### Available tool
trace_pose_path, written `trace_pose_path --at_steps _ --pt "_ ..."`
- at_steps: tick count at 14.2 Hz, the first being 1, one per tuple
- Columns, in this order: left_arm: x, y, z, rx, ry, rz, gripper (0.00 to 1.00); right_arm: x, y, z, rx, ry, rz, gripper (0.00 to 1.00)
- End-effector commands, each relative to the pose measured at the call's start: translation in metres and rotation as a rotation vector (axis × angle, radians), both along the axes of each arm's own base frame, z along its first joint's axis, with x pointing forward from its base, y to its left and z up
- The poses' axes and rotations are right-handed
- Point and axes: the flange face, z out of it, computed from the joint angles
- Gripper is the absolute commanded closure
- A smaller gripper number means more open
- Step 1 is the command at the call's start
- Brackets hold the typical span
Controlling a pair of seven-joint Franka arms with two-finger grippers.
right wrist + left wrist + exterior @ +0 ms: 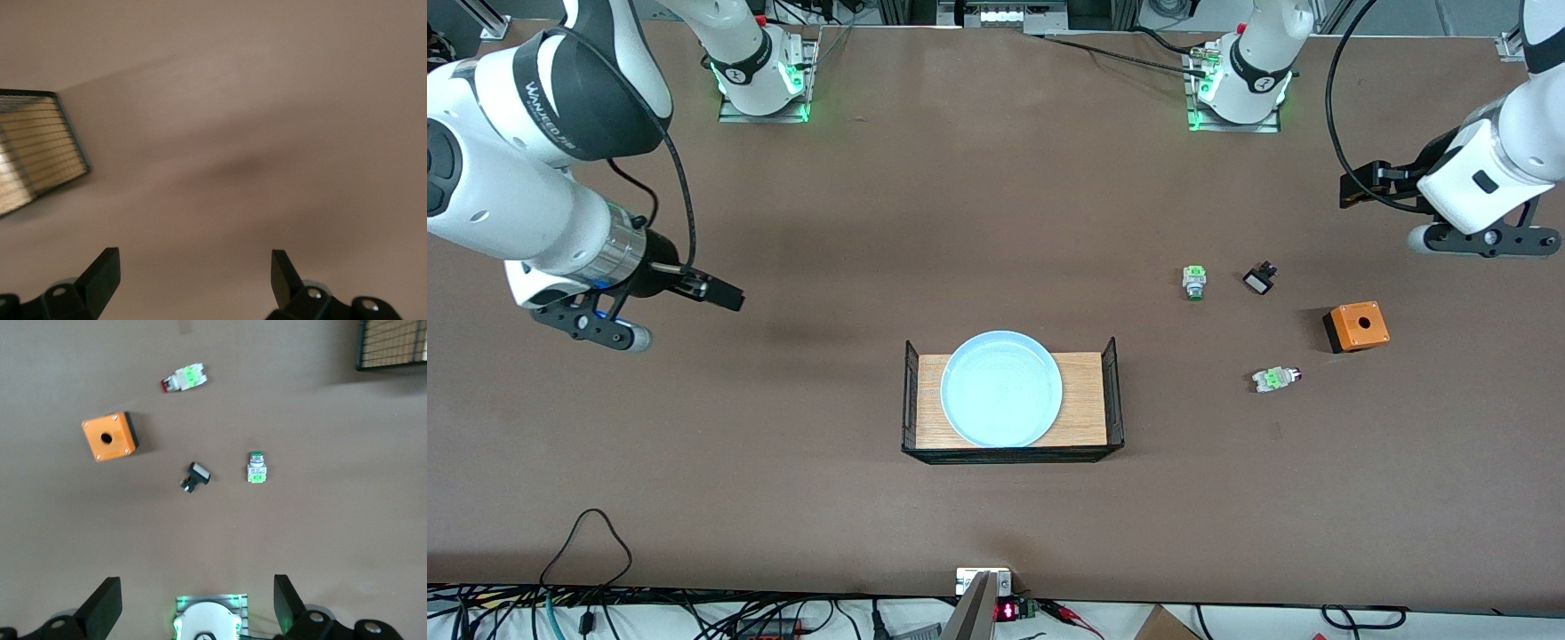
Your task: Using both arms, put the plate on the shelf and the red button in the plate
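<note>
The light-blue plate [1001,388] lies on a wooden tray [1085,400] with black mesh ends at the table's middle. The red button [1276,379] lies on its side on the table toward the left arm's end, and also shows in the left wrist view [185,379]. My left gripper [1485,240] is open and empty, up over bare table at the left arm's end; its fingers stand wide apart in the left wrist view [197,603]. My right gripper [605,327] is open and empty over bare table at the right arm's end, as the right wrist view [193,277] shows.
An orange box [1356,326] with a hole on top stands beside the red button, farther from the camera. A green-tipped button [1194,281] and a small black-and-white switch [1260,279] lie farther still. A tray corner [40,153] shows in the right wrist view.
</note>
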Motion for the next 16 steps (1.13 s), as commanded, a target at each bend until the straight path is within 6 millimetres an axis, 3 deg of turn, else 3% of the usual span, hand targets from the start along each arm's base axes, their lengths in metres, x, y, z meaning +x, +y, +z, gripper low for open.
trace_pose_path --at_steps 1,2,4,7,13,16 --pt "0.011 -0.004 -0.001 -0.042 -0.027 -0.172 0.00 -0.007 -0.038 0.015 -0.096 -0.005 0.129 0.00" --pt "0.017 -0.001 -0.012 -0.053 -0.028 -0.218 0.00 -0.009 -0.054 0.022 -0.126 -0.007 0.184 0.00" --pt "0.027 -0.001 -0.040 -0.071 -0.060 -0.305 0.00 -0.008 -0.107 0.033 -0.124 -0.011 0.224 0.00" --pt "0.041 0.001 -0.081 -0.077 -0.146 -0.470 0.00 -0.018 -0.148 0.043 -0.121 -0.012 0.262 0.00" --pt "0.055 0.007 -0.175 -0.142 -0.018 -0.626 0.00 -0.065 -0.144 0.032 -0.117 -0.074 0.233 0.00" --pt "0.075 0.016 -0.223 -0.133 -0.051 -0.733 0.00 -0.069 -0.146 0.033 -0.116 -0.061 0.203 0.00"
